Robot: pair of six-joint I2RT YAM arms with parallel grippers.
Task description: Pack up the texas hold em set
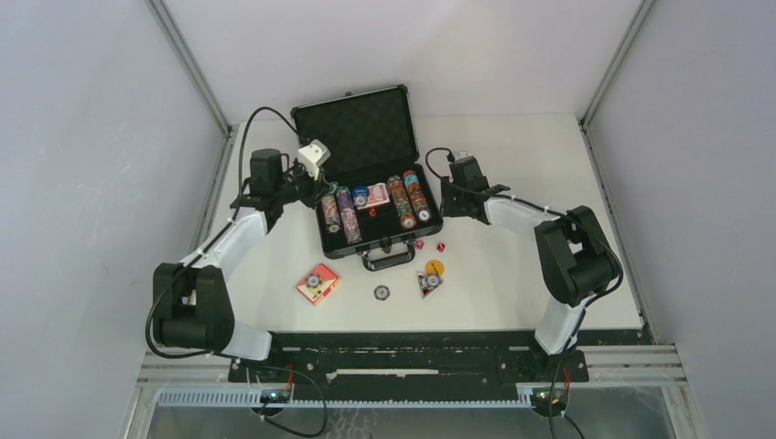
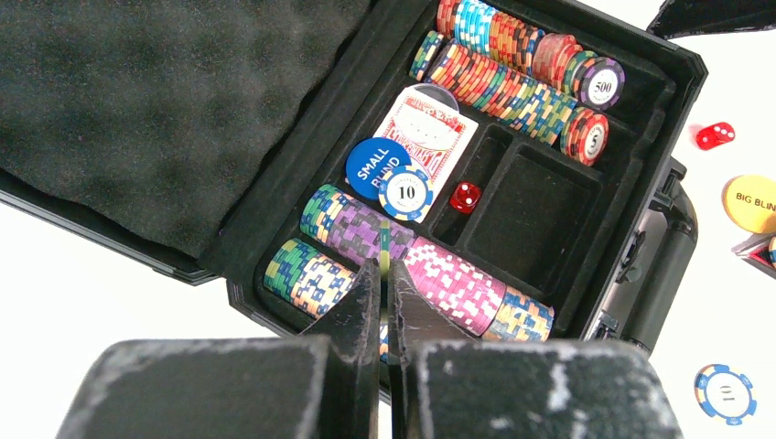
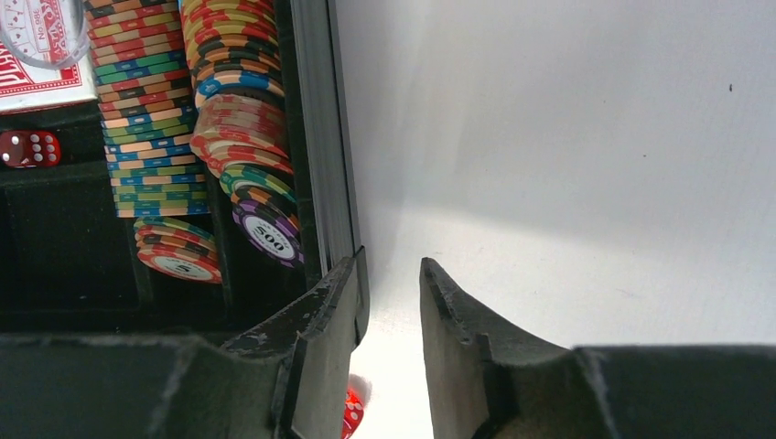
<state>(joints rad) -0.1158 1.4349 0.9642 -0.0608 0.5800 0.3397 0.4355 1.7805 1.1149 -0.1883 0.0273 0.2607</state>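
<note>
At the left of the overhead view the left claw (image 1: 322, 194) hung over the left end of the open case (image 1: 361, 128). Its jaws were pressed narrow, almost together, above the purple and green chip rows (image 2: 366, 233); whether the thin greenish sliver between the tips was held I cannot tell. Lower left of centre, a red card box (image 1: 317, 283) lay on the white surface (image 1: 512, 165). The case stood at upper centre, lid up, holding a blue button (image 2: 375, 165), a second card box (image 2: 425, 137), one red die (image 2: 465, 196) and, at its right end, the red and blue chip rows (image 2: 512, 78). In front of it lay a loose chip (image 1: 382, 293), two red dice (image 1: 419, 244) and a yellow button (image 1: 434, 268). At the right the right claw (image 3: 393, 265) stood moderately wide and empty, just beside the case's right wall.
</note>
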